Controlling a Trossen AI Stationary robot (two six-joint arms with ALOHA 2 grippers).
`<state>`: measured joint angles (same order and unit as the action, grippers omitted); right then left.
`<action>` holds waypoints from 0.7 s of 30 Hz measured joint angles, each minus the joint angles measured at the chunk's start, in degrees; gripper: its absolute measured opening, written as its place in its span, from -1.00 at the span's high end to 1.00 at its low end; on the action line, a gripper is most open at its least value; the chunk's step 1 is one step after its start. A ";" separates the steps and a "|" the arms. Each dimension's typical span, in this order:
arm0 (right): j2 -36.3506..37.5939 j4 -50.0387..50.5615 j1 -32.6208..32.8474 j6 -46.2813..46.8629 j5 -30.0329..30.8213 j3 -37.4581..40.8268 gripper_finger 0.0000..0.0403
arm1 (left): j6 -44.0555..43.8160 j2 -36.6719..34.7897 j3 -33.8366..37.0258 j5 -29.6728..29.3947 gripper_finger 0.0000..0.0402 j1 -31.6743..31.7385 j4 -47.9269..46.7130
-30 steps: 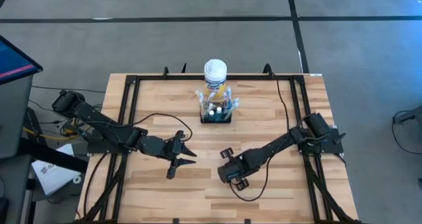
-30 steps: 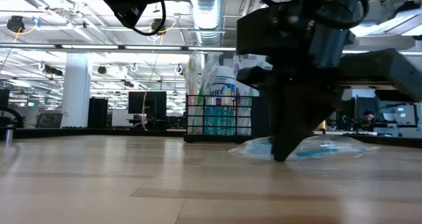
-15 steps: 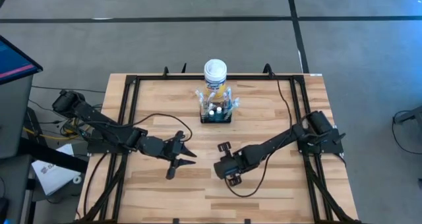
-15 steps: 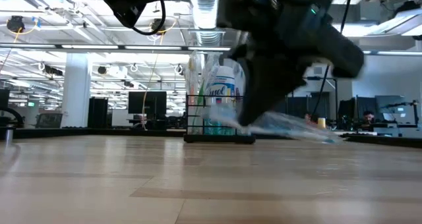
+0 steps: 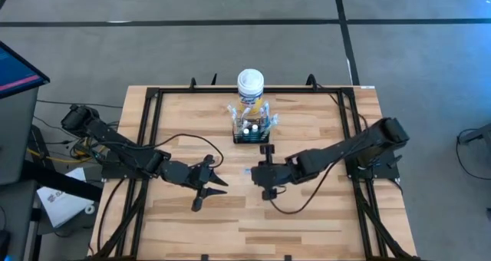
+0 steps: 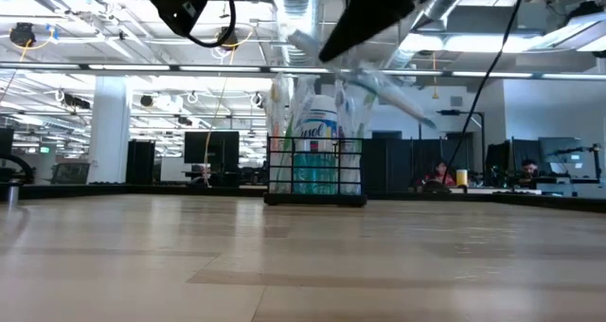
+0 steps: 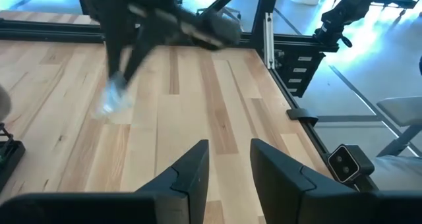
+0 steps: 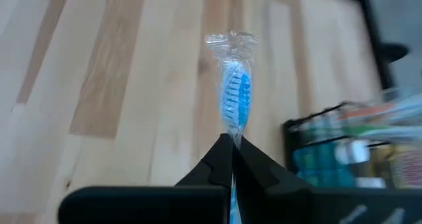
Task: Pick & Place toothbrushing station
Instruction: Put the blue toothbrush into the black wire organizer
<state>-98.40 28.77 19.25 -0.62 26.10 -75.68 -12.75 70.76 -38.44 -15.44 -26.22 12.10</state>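
Two dark arms reach over a pale wooden plank table (image 5: 307, 215) edged by a black frame. The toothbrushing station (image 5: 252, 130), a low black mesh caddy crowded with toothbrushes and tubes, stands toward 12 o'clock, just in front of a white-lidded yellow canister (image 5: 250, 84). The right gripper (image 8: 231, 143) is lifted above mid-table, at 6 o'clock from the caddy, its fingers pinched on a wrapped blue toothbrush (image 8: 235, 95). The left gripper (image 5: 218, 178) waits toward 9 o'clock, fingers spread narrowly, holding nothing. Beyond the table lies grey floor (image 5: 230, 4); the low view shows an office with ceiling ducts, monitors and a seated person (image 6: 437, 177).
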 joint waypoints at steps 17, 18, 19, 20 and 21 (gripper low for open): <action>7.36 -6.80 -1.95 -3.69 6.93 0.03 1.00 | 0.00 0.00 0.00 0.00 0.47 -0.02 0.00; 7.62 -7.16 -2.23 -3.89 6.93 0.04 1.00 | 0.00 0.00 0.00 0.00 0.47 -0.10 0.00; 7.82 -7.76 -2.41 -3.92 6.96 0.04 1.00 | 0.00 -0.01 0.00 0.01 0.47 -0.18 -0.01; 8.02 -8.52 -2.59 -4.01 6.98 0.04 1.00 | 0.01 0.00 0.00 0.09 0.47 -0.21 -0.01; 8.39 -8.65 -2.74 -4.13 7.00 0.04 1.00 | 0.00 0.00 0.00 0.19 0.47 -0.22 -0.01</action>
<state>-90.01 20.12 16.51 -4.75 33.10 -75.64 -12.75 70.76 -38.44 -15.25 -26.44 12.09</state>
